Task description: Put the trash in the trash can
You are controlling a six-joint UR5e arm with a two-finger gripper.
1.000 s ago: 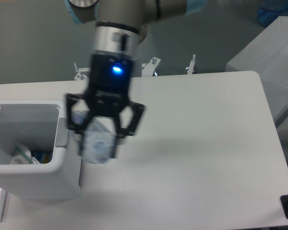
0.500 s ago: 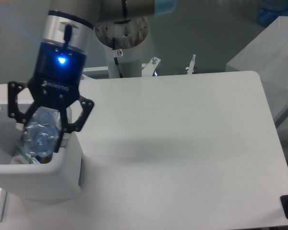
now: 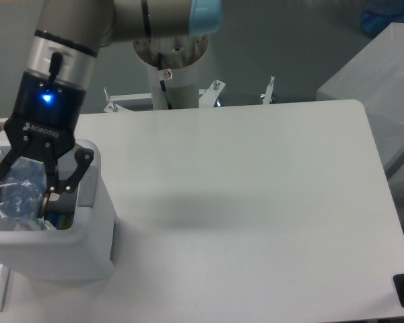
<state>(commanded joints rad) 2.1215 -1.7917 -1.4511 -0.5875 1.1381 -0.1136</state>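
closest to me sits the trash can, its thick white rim at the left front corner of the table. down inside it, near the front wall, i can just make out a scrap of the white wrapper with green on it, so that piece looks already binned. right above the opening hangs the gripper, its black fingers clamped on the crushed clear bottle, which sits over the left half of the bin, partly below the rim line as seen from here. behind that rises the arm with its blue light on, and further back the robot's pedestal at the far table edge.

to finish this well, i'd want the bottle held squarely over the open middle before the fingers part, clear of the rim, so it drops straight in and can't catch the edge and roll out onto the table. a low release would be safer than a toss.

compared with half a second ago, the gripper has slid further left, carrying the bottle from above the bin's right wall to well over the opening; a second ago it was still out over the table beside the can.
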